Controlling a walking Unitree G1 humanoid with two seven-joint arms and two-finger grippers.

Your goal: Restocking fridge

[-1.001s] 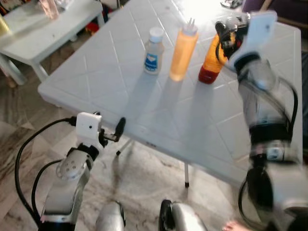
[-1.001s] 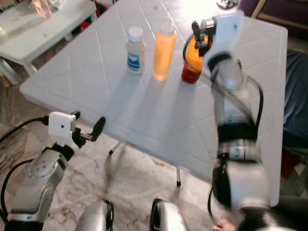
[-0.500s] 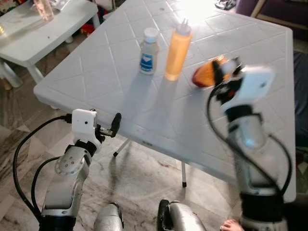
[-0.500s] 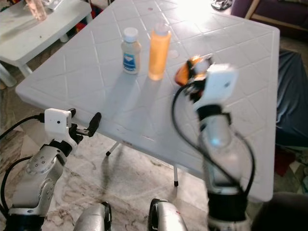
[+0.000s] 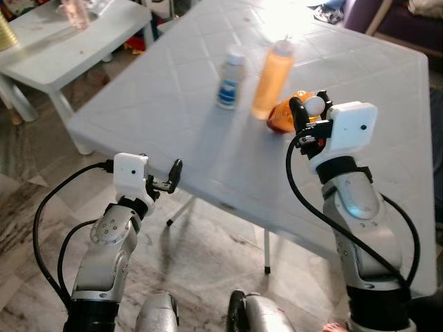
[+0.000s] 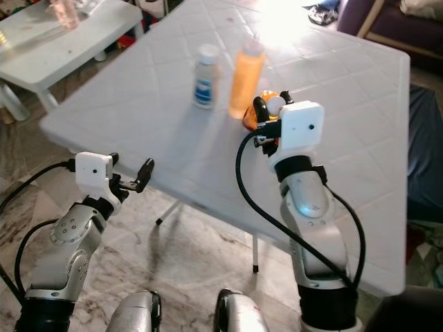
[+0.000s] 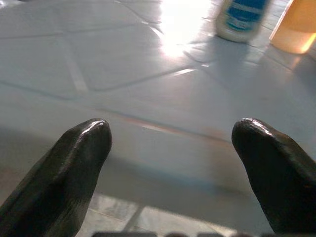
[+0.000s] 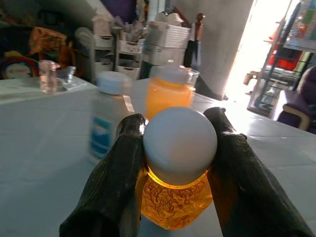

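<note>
One jar [image 8: 178, 197] pinched by our right gripper [image 8: 177, 148]; two bottles [image 5: 229, 77] [image 5: 270, 69] left mid-table [image 5: 173, 90]; left gripper [image 7: 173, 148] spread, idle.

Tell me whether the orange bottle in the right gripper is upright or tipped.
Tipped: the orange bottle leans over in the right gripper, white cap toward the robot.

the near half of the white table [image 5: 208, 138] is bare — open room from its front edge up to the bottles. at 12 o'clock the small white bottle [image 5: 229, 77] and the tall orange bottle [image 5: 270, 69] stand side by side with a narrow gap between them; the honey-coloured jar [image 8: 176, 197] held in the right gripper [image 8: 178, 148] sits just beside the orange bottle, closing that side. at 10 o'clock a second low table [image 5: 62, 34] stands apart — floor between.
</note>
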